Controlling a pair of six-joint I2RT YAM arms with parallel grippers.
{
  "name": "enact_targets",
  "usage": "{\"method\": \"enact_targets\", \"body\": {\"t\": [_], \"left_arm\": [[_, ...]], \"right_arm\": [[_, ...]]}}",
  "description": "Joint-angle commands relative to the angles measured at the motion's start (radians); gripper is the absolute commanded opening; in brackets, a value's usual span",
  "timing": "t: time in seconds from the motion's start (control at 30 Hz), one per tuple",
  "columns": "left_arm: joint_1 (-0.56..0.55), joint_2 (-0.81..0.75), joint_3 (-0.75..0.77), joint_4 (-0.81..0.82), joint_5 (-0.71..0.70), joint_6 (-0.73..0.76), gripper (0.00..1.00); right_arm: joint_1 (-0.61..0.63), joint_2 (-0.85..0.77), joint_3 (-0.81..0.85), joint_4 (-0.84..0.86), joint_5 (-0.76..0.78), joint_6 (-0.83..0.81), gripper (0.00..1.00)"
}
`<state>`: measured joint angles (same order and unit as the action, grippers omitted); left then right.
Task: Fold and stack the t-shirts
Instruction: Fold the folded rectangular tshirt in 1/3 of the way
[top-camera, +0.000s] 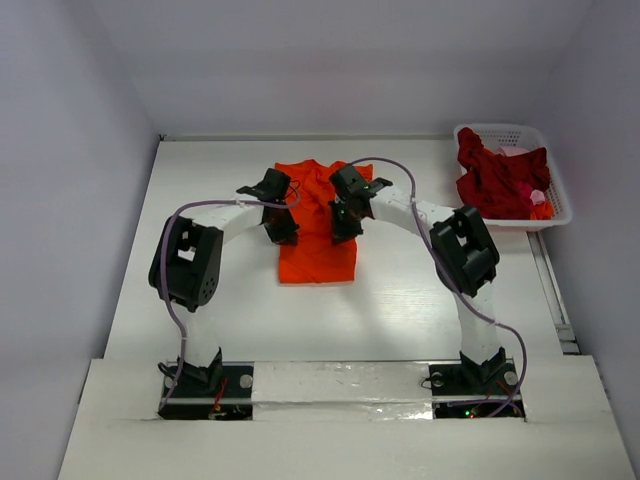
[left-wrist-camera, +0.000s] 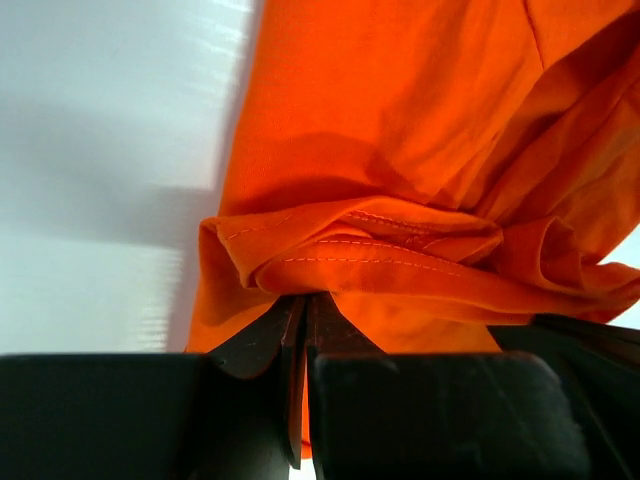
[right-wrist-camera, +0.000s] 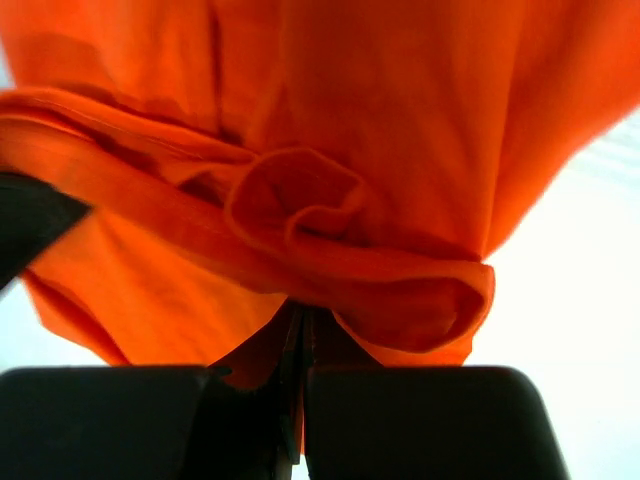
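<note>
Left pincer (left-wrist-camera: 304, 312) and right pincer (right-wrist-camera: 300, 322) clamp orange t-shirt (top-camera: 318, 256), long axis near-to-far.

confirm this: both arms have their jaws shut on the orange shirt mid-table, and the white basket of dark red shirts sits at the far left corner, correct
Not quite. The top external view shows the white basket of dark red shirts at the far right corner, not the left. The rest stands: both arms' jaws are shut on the orange shirt mid-table.

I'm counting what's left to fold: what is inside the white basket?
Crumpled dark red shirts fill the basket, with small pink and orange bits at one edge. Anything beneath is covered.
</note>
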<state>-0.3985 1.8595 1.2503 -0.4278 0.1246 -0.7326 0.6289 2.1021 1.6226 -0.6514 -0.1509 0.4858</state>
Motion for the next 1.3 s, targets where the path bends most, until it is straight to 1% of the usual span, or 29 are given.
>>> {"method": "enact_targets", "body": {"t": [0.0,0.17,0.4,0.63,0.9,1.07,1.2,1.23,1.27], "left_arm": [[-0.002,0.009,0.046,0.004,-0.016,0.01,0.0],[-0.002,0.049,0.064,0.014,-0.022,0.007,0.0],[-0.002,0.069,0.129,-0.005,-0.029,0.015,0.0],[0.007,0.066,0.161,-0.029,-0.042,0.025,0.0],[0.027,0.079,0.141,-0.014,-0.057,0.035,0.0],[0.061,0.09,0.141,0.0,-0.072,0.032,0.0],[0.099,0.046,0.181,0.012,-0.109,0.042,0.0],[0.108,0.031,0.198,0.011,-0.115,0.058,0.02],[0.118,0.024,0.214,0.006,-0.115,0.065,0.08]], "right_arm": [[0.0,0.016,0.098,-0.01,0.017,-0.021,0.0],[0.0,0.061,0.164,-0.025,0.027,-0.021,0.0],[-0.011,0.091,0.235,-0.057,0.04,-0.03,0.0],[-0.031,0.101,0.238,-0.054,0.042,-0.033,0.0],[-0.058,0.116,0.25,-0.053,0.05,-0.038,0.0],[-0.109,0.121,0.25,-0.051,0.044,-0.047,0.0],[-0.194,0.072,0.258,-0.053,0.033,-0.061,0.0],[-0.21,0.04,0.263,-0.051,0.03,-0.068,0.02],[-0.225,0.023,0.267,-0.048,0.024,-0.073,0.16]]}}
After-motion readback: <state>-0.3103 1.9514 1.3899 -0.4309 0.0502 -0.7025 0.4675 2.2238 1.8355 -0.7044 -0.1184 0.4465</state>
